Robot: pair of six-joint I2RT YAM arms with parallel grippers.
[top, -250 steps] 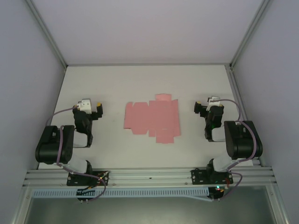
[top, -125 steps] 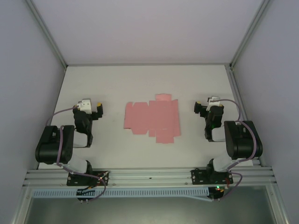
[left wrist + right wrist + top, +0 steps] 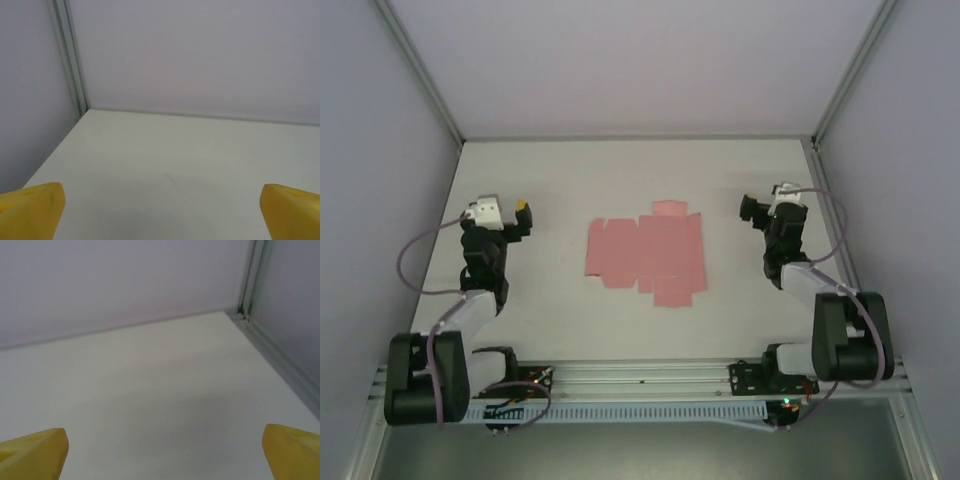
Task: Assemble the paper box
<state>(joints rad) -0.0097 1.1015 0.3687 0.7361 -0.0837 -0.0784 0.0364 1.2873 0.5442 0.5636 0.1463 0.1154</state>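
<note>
Paper box: one, flat; left gripper, right gripper, jaws spread.

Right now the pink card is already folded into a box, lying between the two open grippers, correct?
No. The top view shows the pink card as a flat sheet with its flaps spread out, not folded. It does lie between the left gripper and the right gripper, both open.

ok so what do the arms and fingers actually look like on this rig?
The left arm and right arm match: black joint housings with white link sections. A lilac cable loops loosely along each arm. Each wrist carries a small white block. The fingers are yellow wedges with small holes visible.
</note>
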